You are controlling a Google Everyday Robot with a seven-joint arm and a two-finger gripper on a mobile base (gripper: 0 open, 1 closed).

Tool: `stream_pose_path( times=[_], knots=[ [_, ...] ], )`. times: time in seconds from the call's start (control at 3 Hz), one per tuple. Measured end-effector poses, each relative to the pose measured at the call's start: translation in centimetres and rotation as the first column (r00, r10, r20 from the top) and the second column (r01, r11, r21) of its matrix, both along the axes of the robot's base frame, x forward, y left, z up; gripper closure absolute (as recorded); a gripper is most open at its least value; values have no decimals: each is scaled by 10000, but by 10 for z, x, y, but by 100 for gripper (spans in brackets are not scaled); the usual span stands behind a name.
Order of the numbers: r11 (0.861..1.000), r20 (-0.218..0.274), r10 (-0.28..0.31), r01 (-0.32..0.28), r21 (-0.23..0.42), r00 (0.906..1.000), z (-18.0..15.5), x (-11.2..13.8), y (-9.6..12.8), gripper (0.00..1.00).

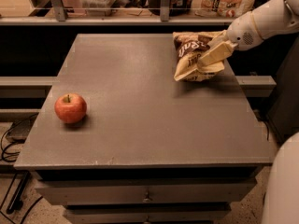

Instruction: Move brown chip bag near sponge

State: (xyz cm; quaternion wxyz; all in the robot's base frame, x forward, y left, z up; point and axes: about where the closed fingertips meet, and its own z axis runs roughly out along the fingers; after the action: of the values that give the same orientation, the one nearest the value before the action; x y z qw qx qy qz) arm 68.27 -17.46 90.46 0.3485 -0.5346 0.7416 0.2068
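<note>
High front view; gripper fingers (pixel 216 55) upper-right

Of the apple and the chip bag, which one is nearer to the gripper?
The brown chip bag, at the far right: the gripper is closed on it. The red apple lies far off, near the left edge.

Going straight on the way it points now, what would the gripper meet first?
The gripper, at the table's far right, points down and left with the brown chip bag in its jaws; past the bag it would likely meet the grey tabletop.

Red apple (pixel 70 108) near table's (pixel 140 139) left edge
</note>
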Motion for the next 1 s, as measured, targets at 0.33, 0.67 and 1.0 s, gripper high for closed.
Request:
stream_pose_path(
  times=[0.33, 0.67, 1.0],
  knots=[
    [9998, -109, -173, 175, 123, 9998, -7, 16, -1, 36],
    [9999, -286, -100, 103, 112, 9995, -9, 15, 0, 5],
    [9999, -402, 17, -12, 117, 9992, -6, 8, 1, 0]
  ],
)
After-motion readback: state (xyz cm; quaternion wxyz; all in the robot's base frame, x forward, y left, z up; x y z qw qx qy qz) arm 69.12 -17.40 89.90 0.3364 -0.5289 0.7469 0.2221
